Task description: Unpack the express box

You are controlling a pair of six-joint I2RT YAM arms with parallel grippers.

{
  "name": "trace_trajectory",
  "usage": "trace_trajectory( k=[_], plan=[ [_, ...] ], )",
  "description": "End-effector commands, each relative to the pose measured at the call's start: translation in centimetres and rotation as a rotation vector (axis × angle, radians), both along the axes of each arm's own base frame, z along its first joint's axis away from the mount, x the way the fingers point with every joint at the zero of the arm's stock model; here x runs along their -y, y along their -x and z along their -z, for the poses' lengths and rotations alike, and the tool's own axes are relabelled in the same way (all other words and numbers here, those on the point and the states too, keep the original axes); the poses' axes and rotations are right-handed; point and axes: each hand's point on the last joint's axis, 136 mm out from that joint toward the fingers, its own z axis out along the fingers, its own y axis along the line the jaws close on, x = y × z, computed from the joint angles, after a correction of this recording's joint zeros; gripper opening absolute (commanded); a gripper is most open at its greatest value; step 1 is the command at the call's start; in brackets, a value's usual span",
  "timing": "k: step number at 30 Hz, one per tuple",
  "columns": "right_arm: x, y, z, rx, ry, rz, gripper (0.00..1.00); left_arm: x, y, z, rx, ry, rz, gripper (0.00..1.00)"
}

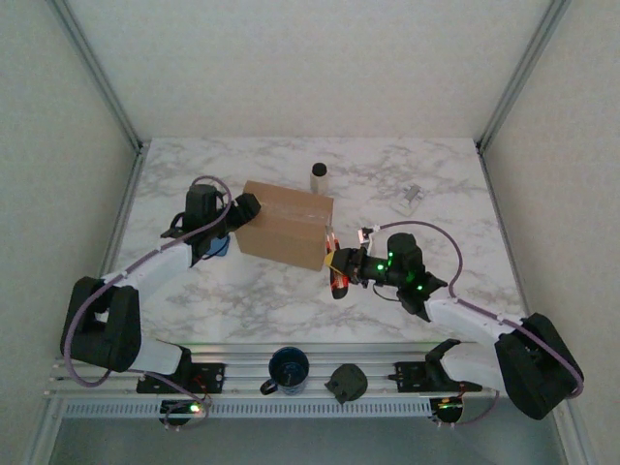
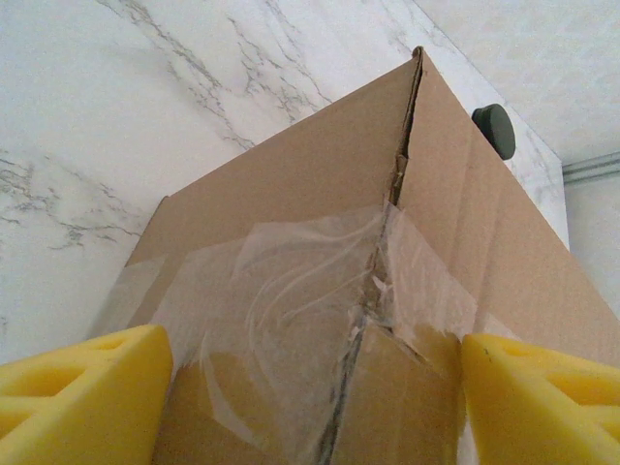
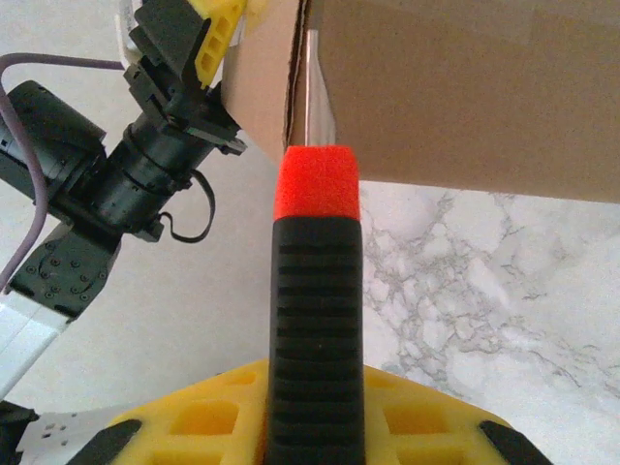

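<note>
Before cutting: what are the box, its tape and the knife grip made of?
Express box: matte brown cardboard, frayed fibres along the seam. Tape: clear glossy plastic film, wrinkled, probably. Knife grip: ribbed black, likely plastic or rubber; red tip looks foam-like.

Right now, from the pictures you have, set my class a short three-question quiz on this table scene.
1. True or false: the right fingers hold a knife.
2. What stands just beyond the box, on its far side from the arms? A plate, B bottle, C spoon.
3. Fill in: the box's torn seam is covered with clear ____.
Key: 1 true; 2 B; 3 tape.
</note>
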Motion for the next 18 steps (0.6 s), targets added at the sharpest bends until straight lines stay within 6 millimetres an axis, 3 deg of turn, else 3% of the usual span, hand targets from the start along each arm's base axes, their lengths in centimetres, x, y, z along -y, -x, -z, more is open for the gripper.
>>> trace_trajectory(
  k=[1, 7, 11, 13, 14, 18],
  plan=[
    [-1.1, 4.1, -0.3, -0.025, -0.033, -0.182, 0.00, -2.8, 5.5, 9.9, -0.377, -0.111, -0.113, 0.75],
    [-0.8, 4.5, -0.3, -0.023, -0.031, -0.184, 0.00, -2.8, 5.4, 9.8, -0.376, -0.111, -0.113, 0.75],
    [-0.2, 4.6, 0.7, -0.044, 0.030, -0.159, 0.00, -2.8, 5.4, 9.8, -0.375, -0.110, -0.112, 0.76],
    [0.9, 4.5, 2.2, -0.064, 0.131, -0.117, 0.00, -2.7, 5.4, 9.8, -0.374, -0.111, -0.109, 0.76],
    [1.2, 3.8, 1.2, -0.037, 0.159, -0.091, 0.00, -2.8, 5.4, 9.8, -0.374, -0.111, -0.110, 0.76],
    [5.4, 1.0, 0.4, 0.030, 0.333, 0.044, 0.00, -2.5, 5.3, 9.3, -0.366, -0.111, -0.092, 0.75]
  ],
)
